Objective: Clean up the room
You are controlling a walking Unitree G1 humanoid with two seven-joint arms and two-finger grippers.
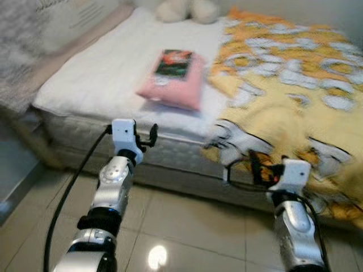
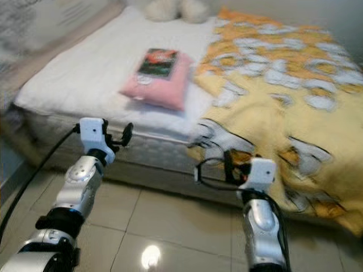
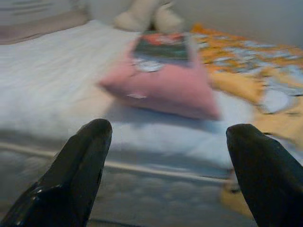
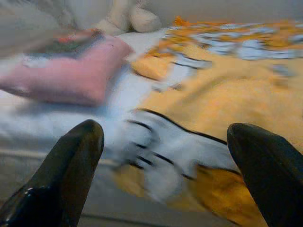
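Observation:
A pink pillow [image 1: 173,79] with a dark picture on top lies on the white sheet of the bed [image 1: 85,85]. A yellow and orange patterned blanket [image 1: 295,85] covers the bed's right half, and its corner [image 4: 161,156] hangs over the near edge. My left gripper [image 1: 151,136] is open, raised in front of the mattress side, short of the pillow [image 3: 165,80]. My right gripper [image 1: 249,165] is open too, held just before the hanging blanket corner. Nothing sits between either pair of fingers.
A cream plush toy [image 1: 187,10] rests at the head of the bed. A pale padded headboard or wall [image 1: 22,45] runs along the left. Glossy beige floor tiles [image 1: 187,226] lie between me and the bed. A black cable [image 1: 74,181] trails from my left arm.

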